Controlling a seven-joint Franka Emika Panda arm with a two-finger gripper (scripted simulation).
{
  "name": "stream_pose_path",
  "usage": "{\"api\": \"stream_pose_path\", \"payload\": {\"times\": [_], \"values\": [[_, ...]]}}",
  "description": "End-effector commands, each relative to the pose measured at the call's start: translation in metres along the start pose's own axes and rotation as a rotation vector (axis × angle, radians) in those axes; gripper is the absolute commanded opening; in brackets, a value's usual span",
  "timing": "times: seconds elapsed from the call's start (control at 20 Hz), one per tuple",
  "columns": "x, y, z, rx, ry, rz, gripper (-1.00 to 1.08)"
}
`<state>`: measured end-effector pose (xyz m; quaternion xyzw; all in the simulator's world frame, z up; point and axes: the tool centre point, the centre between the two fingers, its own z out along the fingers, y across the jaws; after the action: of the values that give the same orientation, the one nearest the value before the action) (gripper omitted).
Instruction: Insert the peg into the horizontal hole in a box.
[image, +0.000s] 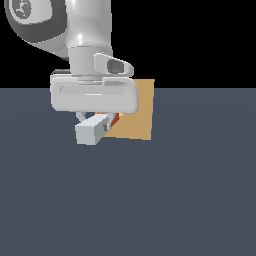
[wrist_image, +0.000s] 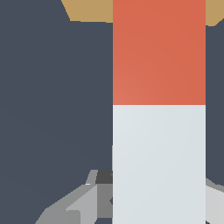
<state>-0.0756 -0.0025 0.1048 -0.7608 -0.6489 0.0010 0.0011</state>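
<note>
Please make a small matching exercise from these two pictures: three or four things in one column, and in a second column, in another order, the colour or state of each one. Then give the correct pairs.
Column 1
1. the peg
2. the box
3. the end effector
4. the floor

Column 2
A. plain tan, partly hidden behind the arm
B. dark blue-grey, flat
C. half orange-red, half pale grey-white
D. closed on the pale half of the bar

Pairs: 1-C, 2-A, 3-D, 4-B

Open floor (image: 150, 200) all round; only box (image: 142, 107) close ahead of peg (image: 92, 131).
</note>
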Motion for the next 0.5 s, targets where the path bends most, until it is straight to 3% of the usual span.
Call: {"api": "stream_pose_path", "payload": {"times": [0.0, 0.45], "values": [[0.006, -0.0012, -0.0037, -0.003, 0.0, 0.019, -1.0], [0.0127, -0.0023, -0.0062, -0.003, 0.0, 0.036, -1.0]]}}
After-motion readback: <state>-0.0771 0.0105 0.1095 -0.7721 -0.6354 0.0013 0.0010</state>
